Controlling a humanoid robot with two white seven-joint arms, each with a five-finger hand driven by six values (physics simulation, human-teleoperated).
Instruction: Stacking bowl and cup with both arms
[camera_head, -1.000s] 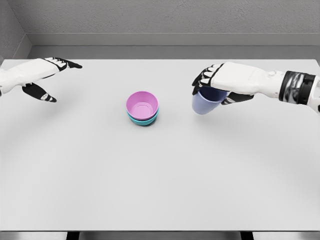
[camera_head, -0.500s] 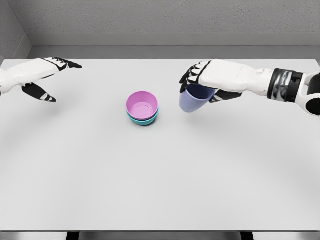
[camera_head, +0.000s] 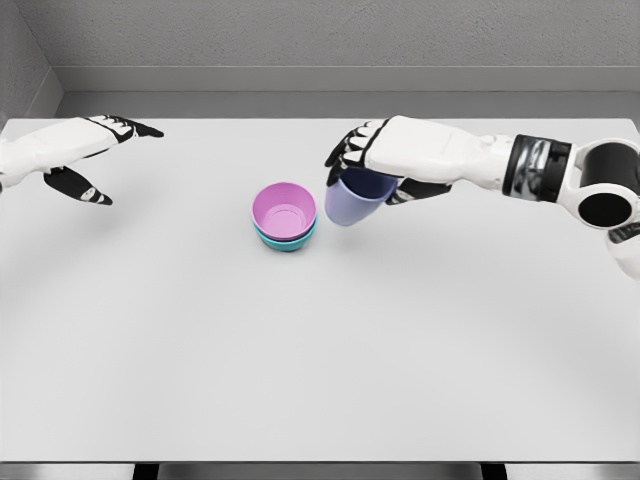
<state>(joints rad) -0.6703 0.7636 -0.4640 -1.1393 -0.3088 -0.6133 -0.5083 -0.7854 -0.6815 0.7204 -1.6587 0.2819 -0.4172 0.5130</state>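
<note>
A pink bowl sits nested in a teal bowl near the middle of the white table. My right hand is shut on a lavender cup, gripping its rim from above and holding it tilted in the air. The cup hangs just to the right of the stacked bowls, close to the pink rim. My left hand hovers open over the table's far left, well away from the bowls.
A grey wall runs along the table's back edge. Nothing else stands on the table besides the bowls.
My right hand has carried the lavender cup leftward, from well right of the bowls to just beside them. The left hand and the bowls have stayed still.
</note>
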